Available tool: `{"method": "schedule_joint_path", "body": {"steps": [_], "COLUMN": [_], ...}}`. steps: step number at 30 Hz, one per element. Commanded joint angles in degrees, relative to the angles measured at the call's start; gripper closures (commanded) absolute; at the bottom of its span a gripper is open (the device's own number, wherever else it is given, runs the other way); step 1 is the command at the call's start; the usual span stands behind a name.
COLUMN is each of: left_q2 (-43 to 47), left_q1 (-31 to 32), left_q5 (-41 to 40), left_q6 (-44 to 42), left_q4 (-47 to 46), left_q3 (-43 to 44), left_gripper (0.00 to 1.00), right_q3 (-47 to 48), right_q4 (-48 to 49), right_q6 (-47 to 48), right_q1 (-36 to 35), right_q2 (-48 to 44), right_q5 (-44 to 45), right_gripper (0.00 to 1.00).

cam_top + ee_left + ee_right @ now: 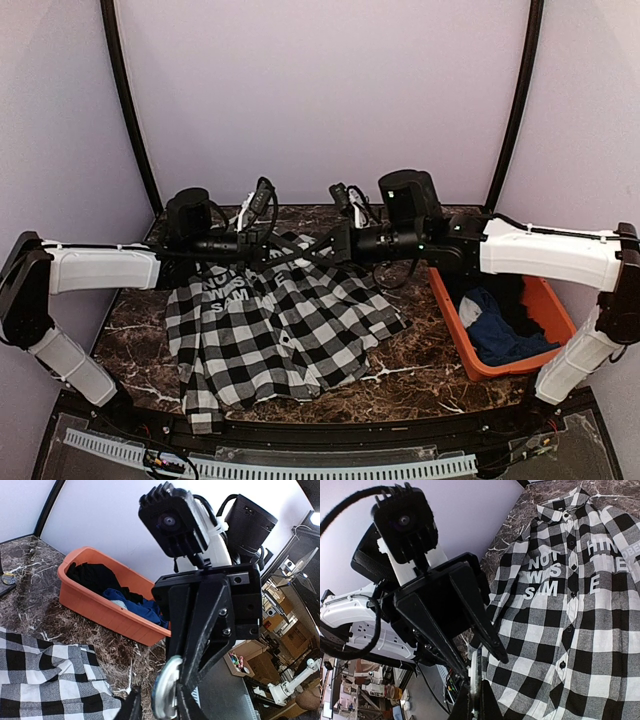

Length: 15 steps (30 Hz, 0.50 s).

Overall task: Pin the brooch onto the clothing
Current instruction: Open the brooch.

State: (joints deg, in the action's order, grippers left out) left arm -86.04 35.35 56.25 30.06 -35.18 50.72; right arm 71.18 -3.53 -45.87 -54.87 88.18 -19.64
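Underneath everything, a dark marble tabletop (420, 375). Spread flat across its middle, collar toward the far wall, the black-and-white checked shirt (280, 330), with white block lettering on either side of the button row and one sleeve trailing toward the near edge. Off to the right on the tabletop, apart from the shirt, an orange bin (452, 325) holding a dark blue garment (500, 338) and something black. Above the shirt's upper part, near the lettering, both arms reaching inward from opposite sides and meeting tip to tip. Clenched on the brooch (164, 692): the right end effector (177, 675), fingers pressed together at the disc's upper edge. Released: the left end effector (484, 666), fingers parted and standing either side of the brooch, with a gap showing on one side. Hangs in the air right between the two end effectors, clear of the cloth, with the shirt lying below: a small round silvery disc. From the right wrist, shows only edge-on as a thin pale strip.
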Motion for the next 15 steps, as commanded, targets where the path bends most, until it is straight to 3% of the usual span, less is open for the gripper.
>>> {"method": "schedule_joint_path", "body": {"steps": [1, 9, 15], "left_q2": [-0.36, -2.73, -6.35], "left_q1": [2.61, 0.61, -0.84], "left_q5": [4.81, 7.04, 7.18], "left_q6": [3.45, 18.76, 30.7], "left_q4": [-7.06, -28.04, -43.87], "left_q3": [-0.83, -3.96, -4.52], "left_gripper": [0.69, 0.56, 0.59], "right_q3": [3.42, -2.39, -15.81], "right_q4": [8.99, 13.71, 33.31], "right_q6": [-1.54, 0.48, 5.46], "right_q1": [-0.77, -0.76, -0.52], "right_q2": [0.98, -1.71, -6.91], "right_q5": [5.58, 6.23, 7.23], "right_gripper": [1.0, 1.0, 1.0]}}
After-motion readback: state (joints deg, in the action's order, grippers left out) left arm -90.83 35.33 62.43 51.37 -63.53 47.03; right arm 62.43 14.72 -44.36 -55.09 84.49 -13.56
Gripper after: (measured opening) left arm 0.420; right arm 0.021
